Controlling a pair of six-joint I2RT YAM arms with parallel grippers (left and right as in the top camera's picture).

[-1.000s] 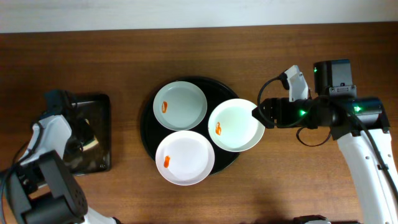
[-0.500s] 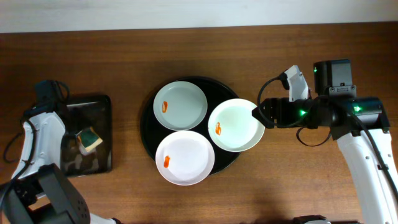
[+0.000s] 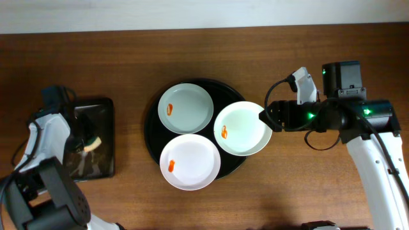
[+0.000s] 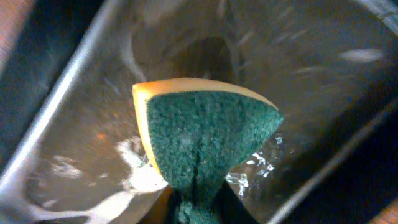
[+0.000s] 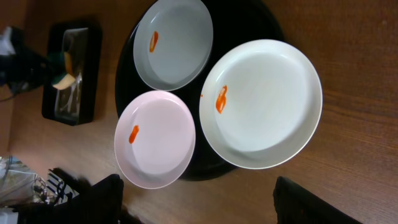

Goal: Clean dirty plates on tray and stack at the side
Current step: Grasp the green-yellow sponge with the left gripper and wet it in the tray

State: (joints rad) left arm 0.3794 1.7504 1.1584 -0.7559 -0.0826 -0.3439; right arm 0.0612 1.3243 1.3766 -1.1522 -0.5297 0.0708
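Three dirty plates lie on the round black tray (image 3: pixel 152 131): a pale grey-green one (image 3: pixel 186 108) at the back left, a white one (image 3: pixel 190 162) in front, and a pale one (image 3: pixel 243 128) at the right, each with an orange smear. They also show in the right wrist view (image 5: pixel 180 37) (image 5: pixel 155 138) (image 5: pixel 261 102). My right gripper (image 3: pixel 266 117) is open and empty beside the right plate's rim. My left gripper (image 4: pixel 194 208) is shut on a green and yellow sponge (image 4: pixel 202 140) over the small rectangular tray (image 3: pixel 105 137).
The rectangular black sponge tray (image 5: pixel 84 56) stands at the table's left and looks wet and glossy inside. Brown wooden table (image 3: pixel 307 185) lies all around the round tray.
My left gripper has shifted over the rectangular tray with the sponge in it. The right arm and the plates have not moved.
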